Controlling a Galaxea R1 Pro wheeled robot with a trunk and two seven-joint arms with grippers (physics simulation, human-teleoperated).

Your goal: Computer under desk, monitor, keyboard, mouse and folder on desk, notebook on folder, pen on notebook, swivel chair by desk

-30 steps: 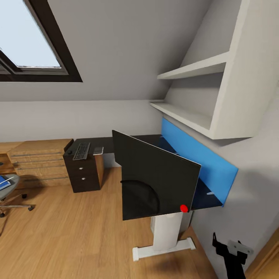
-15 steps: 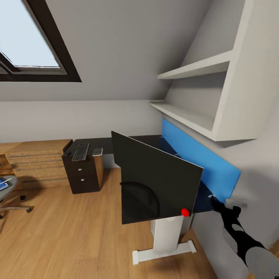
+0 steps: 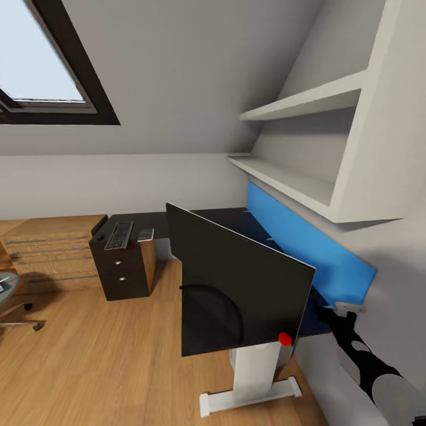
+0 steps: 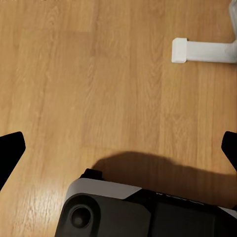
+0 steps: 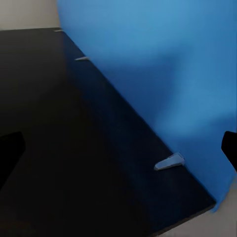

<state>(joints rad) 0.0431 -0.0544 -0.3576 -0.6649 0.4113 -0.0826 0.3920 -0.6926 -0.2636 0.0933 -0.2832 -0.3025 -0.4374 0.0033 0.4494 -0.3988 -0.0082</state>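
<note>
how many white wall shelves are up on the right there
2. The upper shelf juts from the wall high on the right; the lower shelf sits just beneath it, right above the blue panel at the desk's back edge. Any higher ones would lie outside the head view.

Floor [image 3: 89,361] – warm wood planks, slight sheen. Desk [image 5: 64,148] top black, smooth, matt; its leg [image 3: 254,367] white, smooth metal or plastic. Back panel [image 5: 163,74] plain blue, matt. Monitor [image 3: 236,284] black, flat, dull finish. Drawer unit [image 3: 121,269] dark wood with small metal knobs – pale wood cabinet [image 3: 53,251] beside it. Shelves [image 3: 307,142] white, matt.
</note>
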